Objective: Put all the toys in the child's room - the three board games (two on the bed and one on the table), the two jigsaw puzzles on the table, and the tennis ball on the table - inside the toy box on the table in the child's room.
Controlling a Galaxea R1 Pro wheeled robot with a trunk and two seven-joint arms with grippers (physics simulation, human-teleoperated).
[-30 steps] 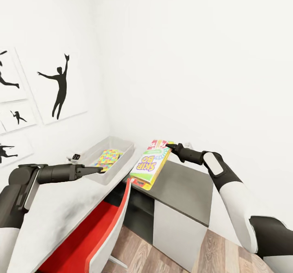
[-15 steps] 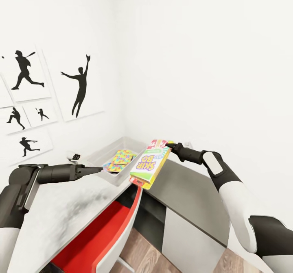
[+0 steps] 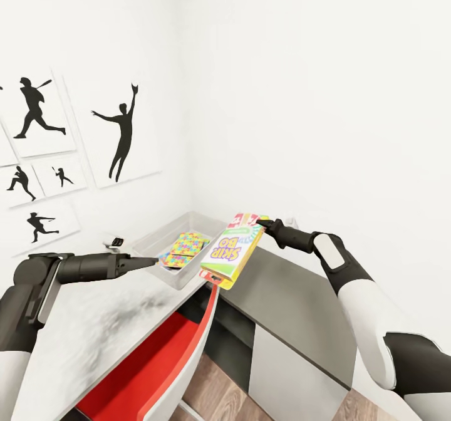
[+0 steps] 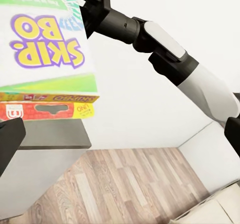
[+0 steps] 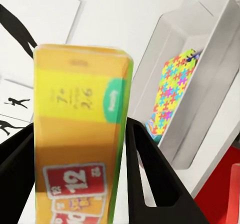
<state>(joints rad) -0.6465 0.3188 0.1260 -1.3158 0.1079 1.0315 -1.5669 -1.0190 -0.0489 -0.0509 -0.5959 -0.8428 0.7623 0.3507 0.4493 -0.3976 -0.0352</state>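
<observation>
**SKIP-BO box held in the air beside the toy box**

The right gripper (image 3: 262, 223) has its jaws pinching the far end of the SKIP-BO box (image 3: 230, 251), which hangs tilted, its low end over the red chair (image 3: 164, 359) and just beside the near corner of the toy box (image 3: 158, 240). In the right wrist view the black fingers (image 5: 150, 174) flank the box (image 5: 80, 129) on both sides. Two jigsaw puzzles (image 3: 184, 247) lie flat inside the toy box, which sits at the far end of the counter (image 3: 94, 327), close to the room's corner. The left gripper (image 3: 150, 260) points toward the toy box's near wall, low over the counter; I cannot tell whether its jaws are spread. A dark grey cabinet (image 3: 282, 308) stands under the right arm. Silhouette pictures (image 3: 122, 129) hang on the left wall. Above the toy box the space is open.
</observation>
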